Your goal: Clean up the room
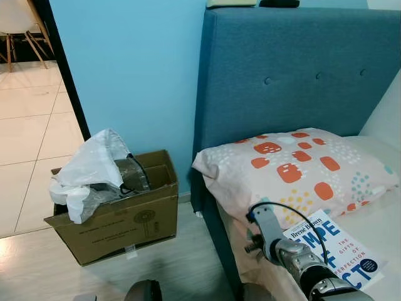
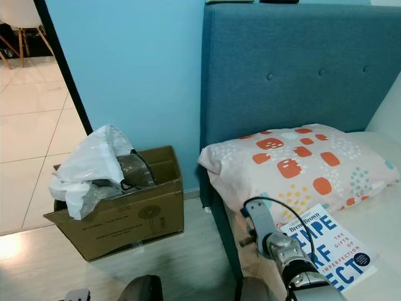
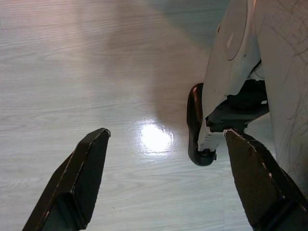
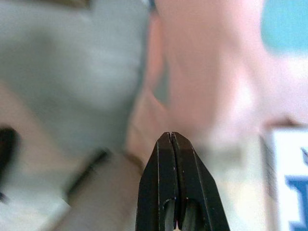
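Two tools: right tool (image 4: 172,137) clenched, empty, by book (image 1: 341,249) w/ pillow (image 1: 294,166); left tool (image 3: 166,168) released over floor (image 3: 72,62).

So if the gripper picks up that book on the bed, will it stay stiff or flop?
The book looks like a thin paperback, so it would probably bend if lifted by one edge. It lies flat on the soft bed, so pushing it should slide it, not tip it.

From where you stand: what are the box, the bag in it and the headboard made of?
Box: brown corrugated cardboard, matte, with folded flaps and printed marks. Bag: thin white plastic film by the look, crinkled and slightly glossy. Headboard: teal woven fabric upholstery, matte, with button tufts; what lies under it is hidden.
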Tool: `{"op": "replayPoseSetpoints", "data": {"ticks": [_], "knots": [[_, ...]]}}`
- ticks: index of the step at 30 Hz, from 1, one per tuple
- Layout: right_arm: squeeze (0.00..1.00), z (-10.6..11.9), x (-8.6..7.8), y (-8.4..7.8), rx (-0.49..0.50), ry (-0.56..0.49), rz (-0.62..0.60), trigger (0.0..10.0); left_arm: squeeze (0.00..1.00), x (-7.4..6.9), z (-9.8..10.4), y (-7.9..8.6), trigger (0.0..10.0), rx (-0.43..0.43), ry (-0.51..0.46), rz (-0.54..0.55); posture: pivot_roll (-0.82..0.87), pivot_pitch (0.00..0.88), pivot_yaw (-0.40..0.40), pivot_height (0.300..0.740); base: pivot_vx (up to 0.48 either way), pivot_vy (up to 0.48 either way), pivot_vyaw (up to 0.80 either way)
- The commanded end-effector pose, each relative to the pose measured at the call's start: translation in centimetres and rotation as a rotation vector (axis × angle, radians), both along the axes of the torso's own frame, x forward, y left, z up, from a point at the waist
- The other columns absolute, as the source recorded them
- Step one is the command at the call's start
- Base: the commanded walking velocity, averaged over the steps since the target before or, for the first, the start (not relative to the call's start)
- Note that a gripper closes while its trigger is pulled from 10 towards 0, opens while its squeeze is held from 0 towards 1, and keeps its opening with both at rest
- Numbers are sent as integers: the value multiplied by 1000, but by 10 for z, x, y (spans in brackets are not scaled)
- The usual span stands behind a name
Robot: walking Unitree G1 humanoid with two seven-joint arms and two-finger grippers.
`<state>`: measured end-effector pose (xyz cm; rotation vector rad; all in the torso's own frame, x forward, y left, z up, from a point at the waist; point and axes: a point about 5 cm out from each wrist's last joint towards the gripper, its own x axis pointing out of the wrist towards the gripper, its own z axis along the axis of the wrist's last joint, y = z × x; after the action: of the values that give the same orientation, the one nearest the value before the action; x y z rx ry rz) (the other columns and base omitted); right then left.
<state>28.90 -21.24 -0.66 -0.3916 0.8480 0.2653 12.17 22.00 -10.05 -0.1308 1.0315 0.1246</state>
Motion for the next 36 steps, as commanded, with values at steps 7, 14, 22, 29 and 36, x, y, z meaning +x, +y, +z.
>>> {"op": "replayPoseSetpoints", "data": {"ticks": [7, 14, 22, 29, 36], "knots": [[0, 2, -4, -26, -146, 47, -67, 10000, 0, -18, -4, 0, 10000, -13, 25, -8, 117, 64, -52, 570, 0, 0, 0], [0, 10, 1, -37, -190, 0, -122, 10000, 0, -42, -6, 15, 10000, 9, 56, -8, 147, 127, -29, 570, 0, 0, 0], [0, 13, 2, -45, -234, 2, -148, 10000, 0, -50, -4, 25, 10000, 23, 56, 1, 165, 166, -16, 570, 0, 0, 0], [0, 14, 2, -47, -256, -24, -170, 10000, 0, -41, -2, 23, 10000, 13, 19, -9, 165, 179, -10, 570, 0, 0, 0], [0, 15, -2, -60, -311, -51, -212, 10000, 0, -38, 0, 26, 10000, 7, -3, -4, 159, 188, 0, 570, 0, 0, 0]]}}
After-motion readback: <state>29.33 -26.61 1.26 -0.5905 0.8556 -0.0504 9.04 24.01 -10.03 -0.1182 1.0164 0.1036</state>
